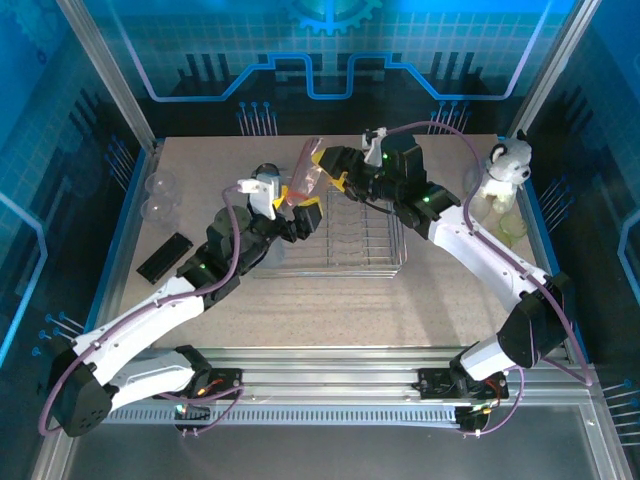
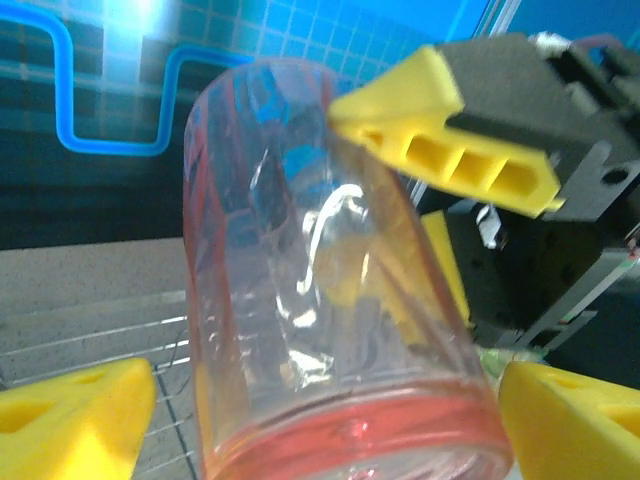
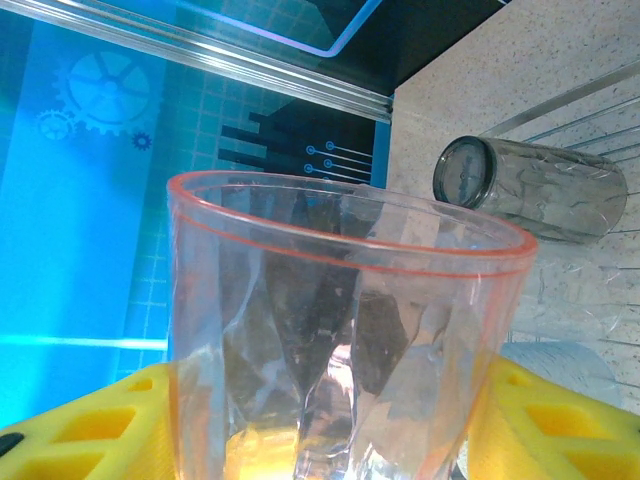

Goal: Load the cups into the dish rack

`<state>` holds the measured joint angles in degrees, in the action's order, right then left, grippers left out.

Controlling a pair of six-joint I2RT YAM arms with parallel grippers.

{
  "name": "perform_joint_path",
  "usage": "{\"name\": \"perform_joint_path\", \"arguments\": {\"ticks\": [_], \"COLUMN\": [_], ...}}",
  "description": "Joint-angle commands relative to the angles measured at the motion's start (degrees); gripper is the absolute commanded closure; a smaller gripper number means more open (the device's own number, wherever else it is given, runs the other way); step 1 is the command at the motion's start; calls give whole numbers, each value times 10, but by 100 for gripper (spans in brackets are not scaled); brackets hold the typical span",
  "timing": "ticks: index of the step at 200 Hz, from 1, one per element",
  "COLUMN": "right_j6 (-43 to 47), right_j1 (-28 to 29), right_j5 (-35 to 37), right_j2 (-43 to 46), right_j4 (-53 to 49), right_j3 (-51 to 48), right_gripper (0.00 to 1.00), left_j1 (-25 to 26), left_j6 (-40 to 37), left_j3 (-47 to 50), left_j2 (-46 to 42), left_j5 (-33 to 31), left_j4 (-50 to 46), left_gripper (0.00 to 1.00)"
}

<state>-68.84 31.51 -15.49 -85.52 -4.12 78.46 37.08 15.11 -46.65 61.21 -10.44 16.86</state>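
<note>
right gripper [image 3: 330,430] clamps the empty pink cup [image 1: 308,172]; left gripper [image 2: 328,400] jaws stand wide around its base. a grey cup [image 3: 540,190] stands upside down in the dish rack [image 1: 385,262].

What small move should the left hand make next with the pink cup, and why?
Probably close the left hand on the pink cup. The cup's near end sits between its yellow fingers, which flank it without clamping, while the right hand grips the other end. Closing first would secure the cup before the right hand lets go.
</note>
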Motion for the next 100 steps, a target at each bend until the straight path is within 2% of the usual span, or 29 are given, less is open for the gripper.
{"name": "perform_joint_path", "arguments": {"ticks": [1,15,54,82,100], "right_j6": [-12,-13,-17,-15,-14], "right_j1": [8,8,8,9,9], "right_j5": [-4,-7,-9,-12,-15], "right_j2": [-5,-8,-11,-13,-14], "right_j4": [39,41,44,40,41], "right_j3": [2,3,4,5,2], "right_gripper": [73,73,73,72,70], "left_j1": [5,5,5,5,6], "left_j6": [33,50,72,85,88], "left_j3": [-4,-15,-23,-25,-26], "left_j2": [8,14,29,30,29], "left_j5": [-34,-39,-28,-31,-30], "left_j4": [33,12,2,7,18], "left_gripper": [15,21,25,43,49]}}
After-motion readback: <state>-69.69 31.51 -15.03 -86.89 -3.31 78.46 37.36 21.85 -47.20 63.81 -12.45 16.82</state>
